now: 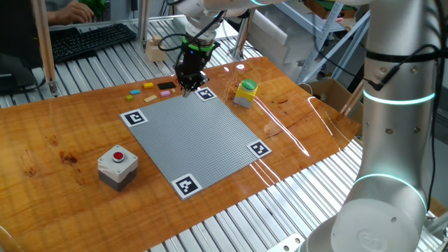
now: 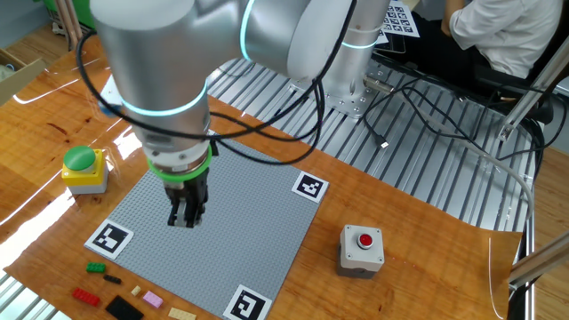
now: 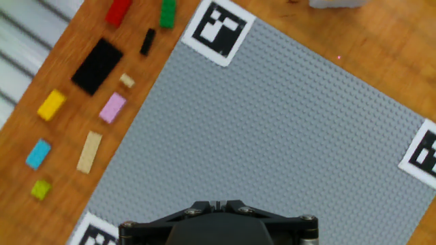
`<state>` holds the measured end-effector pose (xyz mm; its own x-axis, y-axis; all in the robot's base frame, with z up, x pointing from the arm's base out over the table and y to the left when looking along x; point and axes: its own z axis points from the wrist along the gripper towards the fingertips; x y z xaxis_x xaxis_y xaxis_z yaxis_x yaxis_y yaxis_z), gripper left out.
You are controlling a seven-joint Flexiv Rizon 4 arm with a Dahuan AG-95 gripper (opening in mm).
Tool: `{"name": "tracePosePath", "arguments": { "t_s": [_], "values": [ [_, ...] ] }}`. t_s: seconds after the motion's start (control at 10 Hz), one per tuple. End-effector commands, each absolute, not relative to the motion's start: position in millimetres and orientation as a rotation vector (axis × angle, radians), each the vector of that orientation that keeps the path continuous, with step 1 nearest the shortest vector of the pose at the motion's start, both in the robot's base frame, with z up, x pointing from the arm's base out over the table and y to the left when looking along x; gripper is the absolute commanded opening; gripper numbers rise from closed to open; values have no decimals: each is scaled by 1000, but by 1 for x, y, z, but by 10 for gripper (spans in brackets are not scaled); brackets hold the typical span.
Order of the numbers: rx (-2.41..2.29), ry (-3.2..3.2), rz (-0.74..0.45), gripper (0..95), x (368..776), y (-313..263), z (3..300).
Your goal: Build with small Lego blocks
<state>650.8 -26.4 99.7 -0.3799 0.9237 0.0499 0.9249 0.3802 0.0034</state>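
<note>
A silver robot arm reaches over a wooden bench (image 1: 63, 133) that carries a large grey studded baseplate (image 1: 196, 133) with black-and-white square markers at its corners. The arm's black pincer (image 1: 189, 87) points straight down above the baseplate, near the corner closest to a row of loose pieces. Its two fingers are pressed together with no gap between them, and nothing is gripped. In the other fixed view the fingertips hang well above the grey studs; they do not touch the plate.

The small Lego blocks (image 3: 97, 66) lie loose on the bare wood just beside one edge of the baseplate, none on the plate itself. The hand view shows them clearly: a red one (image 3: 118, 11) and a green one (image 3: 167, 13) near a corner marker, a thin black piece, a larger flat black plate, a tiny tan piece, a pink one (image 3: 112, 107), a yellow one (image 3: 51, 105), a long tan one (image 3: 89, 151), a blue one (image 3: 38, 154) and a lime-green one (image 3: 41, 189).

Elsewhere on the bench, a yellow box with a green round top (image 1: 246, 92) stands beside the baseplate, and a grey box with a red button (image 1: 117, 166) sits well apart from the blocks.
</note>
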Motion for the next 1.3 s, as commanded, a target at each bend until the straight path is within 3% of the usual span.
{"name": "tracePosePath", "arguments": {
  "t_s": [0.1, 1.3],
  "values": [
    [-1751, -2573, -56, 0, 648, -25, 98],
    [-1740, -2564, -35, 0, 648, -25, 98]
  ]
}}
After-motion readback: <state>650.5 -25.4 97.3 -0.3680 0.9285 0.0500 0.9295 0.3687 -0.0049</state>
